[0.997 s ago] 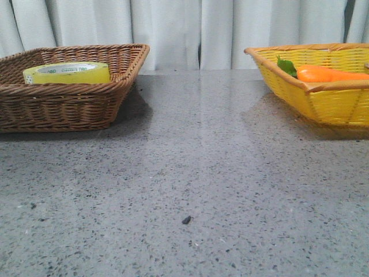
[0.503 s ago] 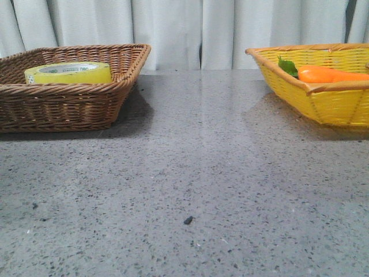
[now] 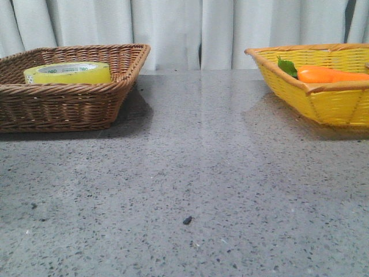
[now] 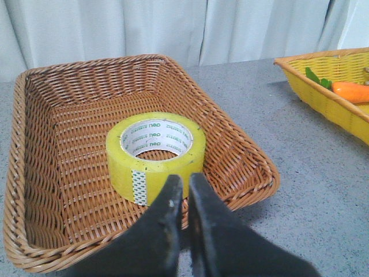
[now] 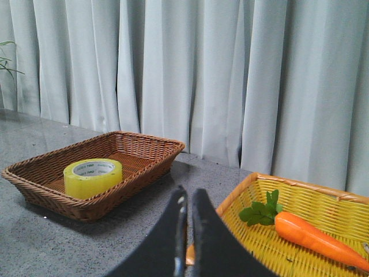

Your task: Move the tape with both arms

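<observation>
The tape is seen lying flat, core opening up, on the floor of the brown wicker basket, roughly in the middle and clear of the walls; green print is visible on the white core and a patterned tab on the outer wrap. In the front view the roll is only partly shown above the basket's near rim, at the left back of the grey speckled table. The left gripper is pictured over the near rim of the brown basket, fingers pressed nearly together with just a thin slit between them and nothing held; the roll sits just beyond the tips, no contact. The right gripper is likewise closed to a narrow slit and empty, raised above the table, with the near corner of the yellow basket seen just past its tips. An orange carrot with green leaves is lying inside that yellow basket; in the front view it is seen resting against the basket's left wall. The two baskets are set well apart at opposite sides of the table, bare surface between them. No arm is shown in the front view. A small dark speck is noted on the table nearer the camera. Pale pleated curtains are hung behind.
</observation>
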`<move>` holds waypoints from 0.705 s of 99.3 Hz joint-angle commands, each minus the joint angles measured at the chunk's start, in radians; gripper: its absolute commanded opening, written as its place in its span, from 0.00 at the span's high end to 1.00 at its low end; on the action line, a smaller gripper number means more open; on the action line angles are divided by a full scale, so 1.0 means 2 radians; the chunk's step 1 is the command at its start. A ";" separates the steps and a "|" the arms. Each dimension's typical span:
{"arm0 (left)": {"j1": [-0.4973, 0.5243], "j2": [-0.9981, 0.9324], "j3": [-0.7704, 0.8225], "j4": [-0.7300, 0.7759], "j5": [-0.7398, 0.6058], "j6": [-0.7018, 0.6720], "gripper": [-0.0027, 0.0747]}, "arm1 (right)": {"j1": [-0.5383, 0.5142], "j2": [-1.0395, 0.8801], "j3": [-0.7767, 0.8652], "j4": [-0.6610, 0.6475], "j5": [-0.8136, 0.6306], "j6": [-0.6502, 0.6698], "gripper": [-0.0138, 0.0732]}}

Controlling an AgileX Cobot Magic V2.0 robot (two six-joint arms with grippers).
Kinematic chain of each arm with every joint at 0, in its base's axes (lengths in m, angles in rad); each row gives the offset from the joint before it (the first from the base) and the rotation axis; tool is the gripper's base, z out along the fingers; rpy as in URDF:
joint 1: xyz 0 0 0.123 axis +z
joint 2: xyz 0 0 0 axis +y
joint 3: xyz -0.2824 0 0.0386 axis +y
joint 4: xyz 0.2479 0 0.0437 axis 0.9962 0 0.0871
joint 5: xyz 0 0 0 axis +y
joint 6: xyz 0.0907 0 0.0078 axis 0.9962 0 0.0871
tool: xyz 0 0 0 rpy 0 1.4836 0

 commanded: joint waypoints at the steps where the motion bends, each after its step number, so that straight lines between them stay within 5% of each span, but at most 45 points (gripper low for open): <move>1: -0.002 -0.001 -0.013 -0.002 -0.043 -0.001 0.99 | 0.000 0.012 -0.011 -0.009 -0.042 -0.001 0.92; 28: -0.047 -0.009 0.016 -0.002 -0.060 -0.001 0.99 | 0.000 0.012 -0.011 -0.009 -0.042 -0.001 0.92; 56: -0.044 -0.123 0.201 0.006 -0.308 0.001 0.99 | 0.000 0.012 -0.011 -0.009 -0.042 -0.001 0.92; 70: -0.018 -0.195 0.256 -0.012 -0.277 0.001 0.99 | 0.000 0.012 -0.011 -0.009 -0.042 -0.001 0.92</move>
